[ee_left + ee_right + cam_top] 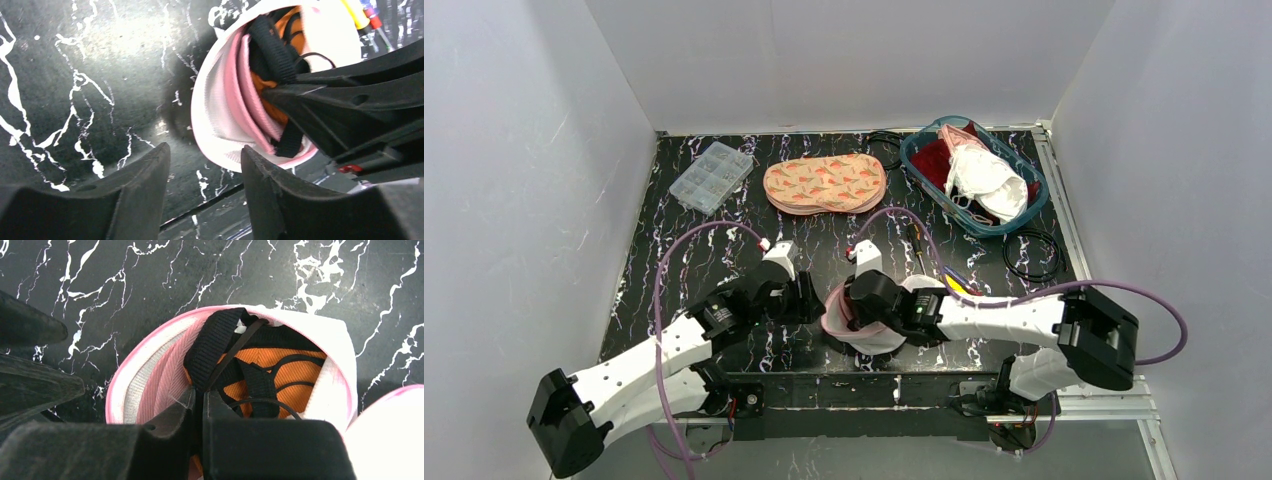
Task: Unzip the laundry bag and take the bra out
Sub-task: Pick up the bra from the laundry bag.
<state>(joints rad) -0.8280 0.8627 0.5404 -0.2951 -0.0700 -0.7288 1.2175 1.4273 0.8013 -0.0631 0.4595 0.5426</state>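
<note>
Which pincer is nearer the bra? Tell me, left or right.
Right. The right pincer is shut on the black strap of the bra inside the bag; the left pincer stands open beside the bag, not touching the bra.

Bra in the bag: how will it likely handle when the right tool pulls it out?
Probably floppy: the bra lies crumpled, its strap bent over. Likely light, thin fabric. Pulled by the strap at the right tool, it may drag the soft bag along.
</note>
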